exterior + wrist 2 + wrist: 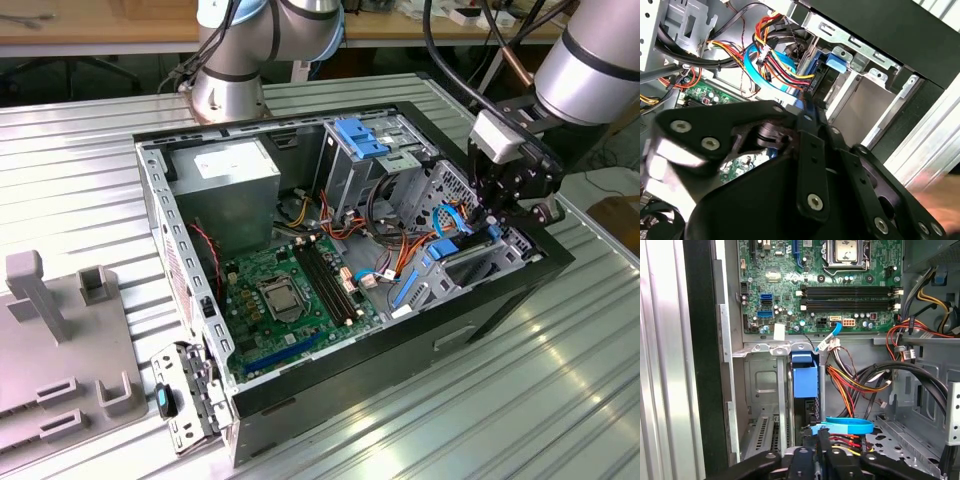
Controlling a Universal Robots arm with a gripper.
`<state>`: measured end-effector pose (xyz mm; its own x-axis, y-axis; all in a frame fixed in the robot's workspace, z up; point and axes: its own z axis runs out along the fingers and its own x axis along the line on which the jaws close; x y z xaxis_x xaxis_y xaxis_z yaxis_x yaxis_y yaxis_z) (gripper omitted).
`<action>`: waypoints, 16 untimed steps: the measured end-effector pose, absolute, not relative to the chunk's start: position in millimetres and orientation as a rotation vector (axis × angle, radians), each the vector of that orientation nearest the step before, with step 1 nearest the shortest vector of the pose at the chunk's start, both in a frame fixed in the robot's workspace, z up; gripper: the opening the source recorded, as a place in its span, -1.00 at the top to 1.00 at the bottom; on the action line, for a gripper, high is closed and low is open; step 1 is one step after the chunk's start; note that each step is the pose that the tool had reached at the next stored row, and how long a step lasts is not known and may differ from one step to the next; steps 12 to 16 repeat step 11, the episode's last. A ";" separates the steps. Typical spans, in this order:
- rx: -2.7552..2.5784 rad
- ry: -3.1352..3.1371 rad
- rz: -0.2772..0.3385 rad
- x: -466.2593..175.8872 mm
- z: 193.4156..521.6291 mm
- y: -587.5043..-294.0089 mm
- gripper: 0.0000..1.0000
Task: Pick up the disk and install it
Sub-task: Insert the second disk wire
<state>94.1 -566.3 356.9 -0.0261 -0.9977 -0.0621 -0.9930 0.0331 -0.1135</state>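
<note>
My jaws at the drive bay of the open computer case (300, 385)

My gripper (818, 450) reaches down into the case's bay, and the disk (805, 381) — blue rails, dark slab — stands upright in the slot, between the bay's metal walls and just below the motherboard (820, 285) edge. My jaws sit close together at the disk's near end — whether they grip it, I cannot tell.
</note>
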 end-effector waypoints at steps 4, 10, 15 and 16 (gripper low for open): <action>-2.102 2.165 -0.058 94.1 357.2 -566.3 0.79; -2.102 2.165 -0.058 94.1 358.1 -566.3 0.79; -2.101 2.165 -0.058 94.1 358.2 -566.3 0.79; -2.101 2.165 -0.058 94.1 358.2 -566.3 0.79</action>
